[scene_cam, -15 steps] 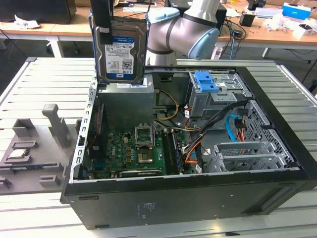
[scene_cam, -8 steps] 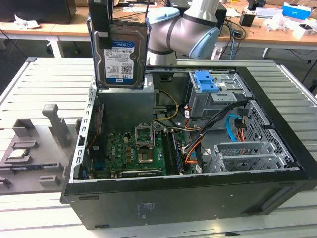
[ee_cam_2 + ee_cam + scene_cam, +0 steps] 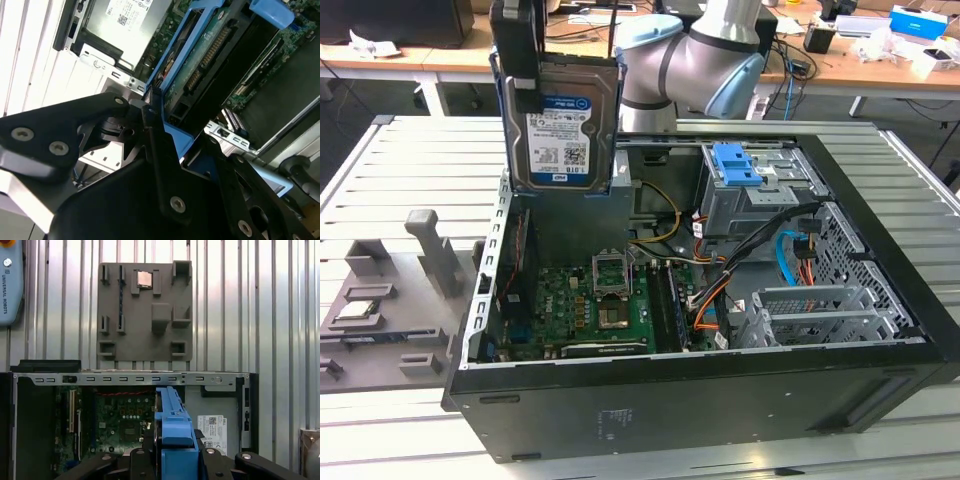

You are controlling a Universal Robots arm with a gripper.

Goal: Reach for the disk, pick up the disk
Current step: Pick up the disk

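A robot arm's claw holds the disk aloft above an opened computer case, its black fingers pinched on the blue rail that frames the drive's upper edge. The disk hangs upright directly beneath the claw, label side facing the exterior view, its lower edge clear of the case's rim; held by the top rail in this way, the flat metal body is left free to hang straight down, which likely keeps it from catching on cables as it rides above the chassis. Below the claw, inside the case, lies the green motherboard with its processor socket, and farther off, toward the exterior view's right, sits the grey drive cage capped by a blue latch piece. In the first wrist view the blue rail runs between the claw's fingers, with a grey fixture board resting on the slatted metal desk beyond the case, a small silver chip seated in one of its slots. Judging by the lift, the pick-up appears complete.
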